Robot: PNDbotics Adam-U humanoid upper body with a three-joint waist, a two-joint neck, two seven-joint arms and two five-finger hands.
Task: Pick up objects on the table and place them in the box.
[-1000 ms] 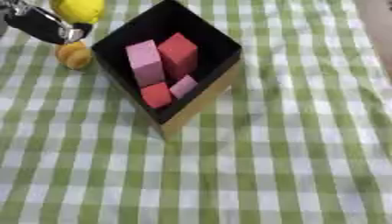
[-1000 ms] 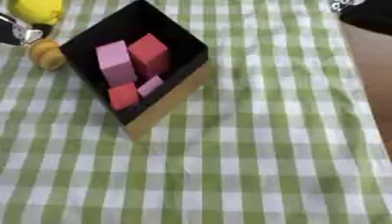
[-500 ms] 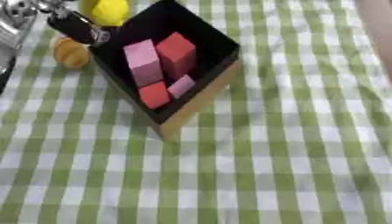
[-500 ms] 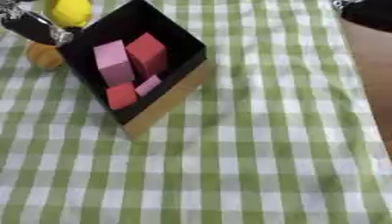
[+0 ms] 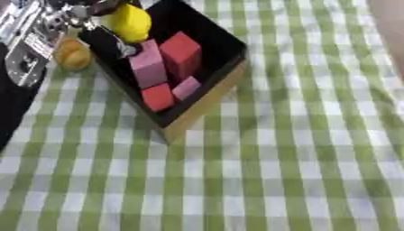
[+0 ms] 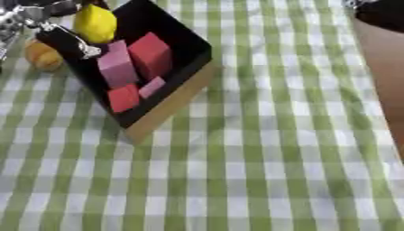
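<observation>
A black box with a cardboard side [image 5: 202,106] stands at the upper left, holding pink [image 5: 146,67] and red blocks [image 5: 181,52]. My left hand [image 5: 72,12] reaches in from the top left corner, its fingers [image 5: 118,43] curled round a yellow lemon [image 5: 132,22]. The lemon hangs over the box's far left corner, just above the pink block. A small rounded wooden-looking object lies on the cloth left of the box, beside my arm. My right hand [image 6: 380,12] shows only as a dark shape in the top right corner of the right eye view.
A green and white checked cloth [image 5: 276,171] covers the table. A brown strip [image 6: 388,90] runs along the table's right edge. My left forearm [image 5: 20,63] crosses the left side.
My left hand has carried the lemon to the right and down, from beyond the box's left corner to over the box's inside. The box and the wooden-looking object stay put.
</observation>
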